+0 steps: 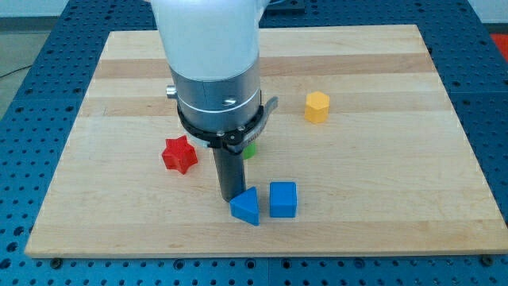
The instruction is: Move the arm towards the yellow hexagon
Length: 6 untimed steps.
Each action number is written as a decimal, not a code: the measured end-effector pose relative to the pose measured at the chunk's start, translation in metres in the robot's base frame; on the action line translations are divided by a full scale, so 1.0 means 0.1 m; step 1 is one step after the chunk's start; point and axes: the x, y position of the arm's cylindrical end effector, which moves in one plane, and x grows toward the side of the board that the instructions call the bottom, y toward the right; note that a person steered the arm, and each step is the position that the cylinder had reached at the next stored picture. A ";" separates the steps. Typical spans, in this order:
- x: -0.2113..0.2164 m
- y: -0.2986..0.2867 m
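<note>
The yellow hexagon [317, 106] sits on the wooden board [381, 183] right of centre. My tip [231, 196] is at the end of the dark rod, low in the middle, well down and to the left of the hexagon. It stands just at the upper left of a blue triangular block [246, 207]. A blue cube [282, 199] lies right beside that triangle. A red star-shaped block [179, 154] lies left of the rod. A green block [250, 149] is mostly hidden behind the rod.
The arm's white and grey body [213, 71] covers the upper middle of the board. A blue perforated table [492, 71] surrounds the board on all sides.
</note>
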 end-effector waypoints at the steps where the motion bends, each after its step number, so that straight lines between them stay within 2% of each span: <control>1: -0.10 -0.13; 2: -0.23 -0.42; 4: -0.39 -0.32; 5: -0.52 0.19; 6: -0.65 1.04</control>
